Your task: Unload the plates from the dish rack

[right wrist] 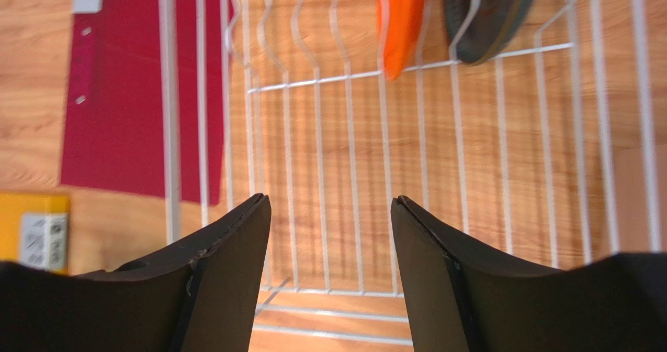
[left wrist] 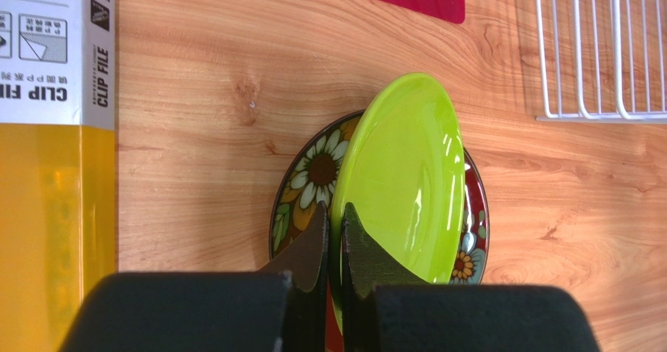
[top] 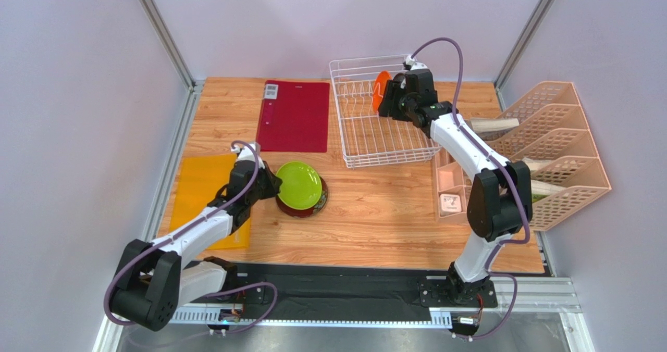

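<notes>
L end effector (left wrist: 335,219) clamped, R end effector (right wrist: 330,215) spread.

A lime green plate (left wrist: 403,180), dark red plate (left wrist: 309,176) with flowers, orange plate (right wrist: 401,20), teal-grey plate (right wrist: 489,12), white dish rack (right wrist: 167,94).

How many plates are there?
4. The lime green plate sits on the flowered red plate on the table; the orange plate and the dark grey plate stand in the dish rack. I see no others.

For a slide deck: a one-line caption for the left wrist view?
Left gripper pinching the lime green plate by its rim, atop the flowered dark red plate.
</notes>
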